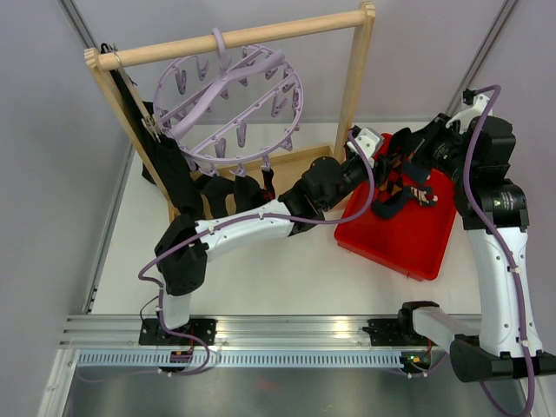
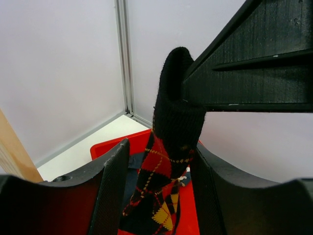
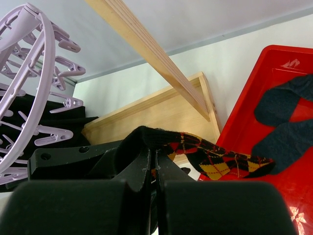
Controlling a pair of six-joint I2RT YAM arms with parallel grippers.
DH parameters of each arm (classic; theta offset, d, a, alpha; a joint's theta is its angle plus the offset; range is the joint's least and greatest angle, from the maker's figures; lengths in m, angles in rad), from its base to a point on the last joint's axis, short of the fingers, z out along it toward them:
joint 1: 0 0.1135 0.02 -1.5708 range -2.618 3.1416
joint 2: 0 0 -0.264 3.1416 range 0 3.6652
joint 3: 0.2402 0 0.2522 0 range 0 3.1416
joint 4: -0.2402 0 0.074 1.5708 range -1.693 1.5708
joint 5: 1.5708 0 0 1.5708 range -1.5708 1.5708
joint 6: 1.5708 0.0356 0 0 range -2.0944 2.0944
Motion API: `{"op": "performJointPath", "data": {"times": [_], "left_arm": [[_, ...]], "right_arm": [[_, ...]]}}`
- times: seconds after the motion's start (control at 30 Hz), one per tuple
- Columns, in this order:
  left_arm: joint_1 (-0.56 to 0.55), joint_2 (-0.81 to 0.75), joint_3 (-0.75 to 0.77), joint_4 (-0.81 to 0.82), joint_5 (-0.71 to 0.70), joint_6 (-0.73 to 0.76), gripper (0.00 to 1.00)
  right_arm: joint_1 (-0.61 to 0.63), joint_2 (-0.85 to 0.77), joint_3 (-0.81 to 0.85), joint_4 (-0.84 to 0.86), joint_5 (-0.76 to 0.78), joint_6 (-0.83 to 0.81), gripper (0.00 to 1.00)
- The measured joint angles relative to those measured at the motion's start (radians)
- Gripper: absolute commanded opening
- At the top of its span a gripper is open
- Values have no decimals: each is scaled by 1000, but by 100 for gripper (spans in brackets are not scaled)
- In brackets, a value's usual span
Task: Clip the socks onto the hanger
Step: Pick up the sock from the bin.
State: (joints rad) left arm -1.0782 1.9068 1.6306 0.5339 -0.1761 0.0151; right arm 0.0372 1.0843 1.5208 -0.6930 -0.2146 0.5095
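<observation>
An argyle sock (image 2: 161,186), black with red and yellow diamonds, hangs by its black cuff from my right gripper (image 3: 152,155), which is shut on the cuff. The rest of this sock (image 3: 215,156) trails over the red tray (image 3: 288,73). My left gripper (image 2: 159,147) is open, with one finger on each side of the hanging sock. In the top view both grippers meet above the tray's far left corner: the left (image 1: 382,156) and the right (image 1: 407,165). The lilac hanger (image 1: 230,100) hangs from the wooden rail, left of both grippers. It also shows in the right wrist view (image 3: 34,98).
The wooden rail frame (image 1: 234,39) stands at the back, its base board (image 3: 151,112) beside the tray (image 1: 408,234). Several black socks (image 1: 221,195) hang from the hanger's near clips. More dark socks (image 3: 286,122) lie in the tray. Grey walls enclose the table.
</observation>
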Motion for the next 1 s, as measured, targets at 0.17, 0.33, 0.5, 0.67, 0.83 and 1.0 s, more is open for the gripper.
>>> {"op": "performJointPath", "data": {"times": [0.17, 0.33, 0.5, 0.67, 0.83, 1.0], "left_arm": [[0, 0, 1, 9, -6, -1, 48], [0, 0, 1, 24, -6, -3, 35], [0, 5, 1, 42, -7, -8, 7], [0, 6, 1, 44, -7, -9, 2], [0, -8, -27, 38, -24, -16, 2], [0, -98, -163, 10, -87, -39, 2]], "right_arm": [[0, -3, 0, -5, -2, 0, 0], [0, -4, 0, -5, -2, 0, 0], [0, -6, -2, -12, -3, -2, 0], [0, -12, -6, -22, -1, -8, 41], [0, -21, -6, -29, 14, -22, 63], [0, -28, -3, -30, 29, -31, 69]]}}
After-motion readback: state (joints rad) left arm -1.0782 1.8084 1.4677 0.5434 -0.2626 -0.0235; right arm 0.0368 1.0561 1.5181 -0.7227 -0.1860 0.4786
